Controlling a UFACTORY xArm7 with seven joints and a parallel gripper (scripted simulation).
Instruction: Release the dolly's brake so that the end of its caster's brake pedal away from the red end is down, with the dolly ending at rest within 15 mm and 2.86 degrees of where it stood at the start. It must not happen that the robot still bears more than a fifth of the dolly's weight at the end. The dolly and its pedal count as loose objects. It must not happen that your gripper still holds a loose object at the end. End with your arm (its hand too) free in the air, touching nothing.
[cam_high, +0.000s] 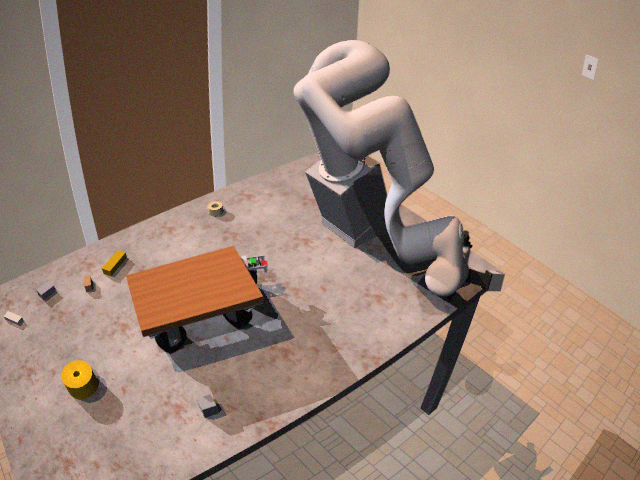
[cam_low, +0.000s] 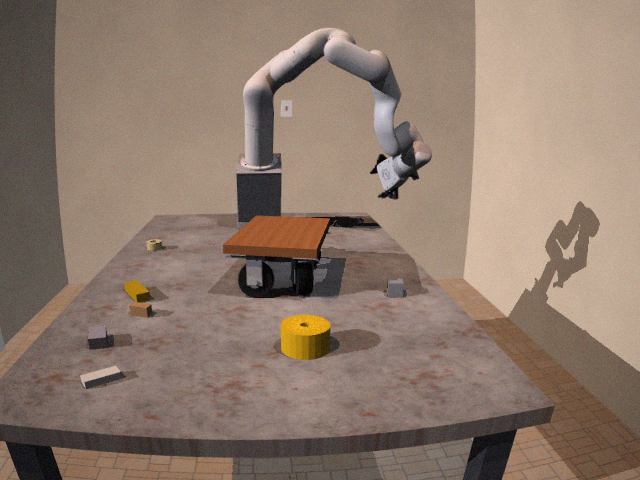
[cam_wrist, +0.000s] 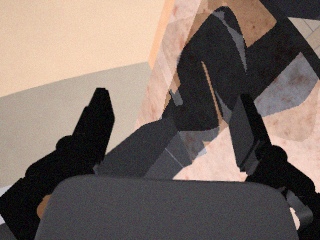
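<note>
The dolly (cam_high: 193, 289) has an orange wooden deck and black caster wheels and stands in the middle of the table; it also shows in the exterior view (cam_low: 279, 236). Its brake pedal (cam_high: 256, 261), with a green end and a red end, pokes out at the deck's far right corner in the top view. The pedal's tilt is too small to tell. My gripper (cam_low: 388, 180) hangs high above the table's far right corner, well away from the dolly. In the wrist view the gripper (cam_wrist: 170, 120) is open and empty, its two black fingers wide apart.
A big yellow cylinder (cam_high: 79, 378) stands near the front left. Small blocks (cam_high: 113, 262) lie left of the dolly, a grey cube (cam_high: 208, 405) in front of it, and a tape ring (cam_high: 216, 208) behind. The arm's base pedestal (cam_high: 343, 204) is at the back.
</note>
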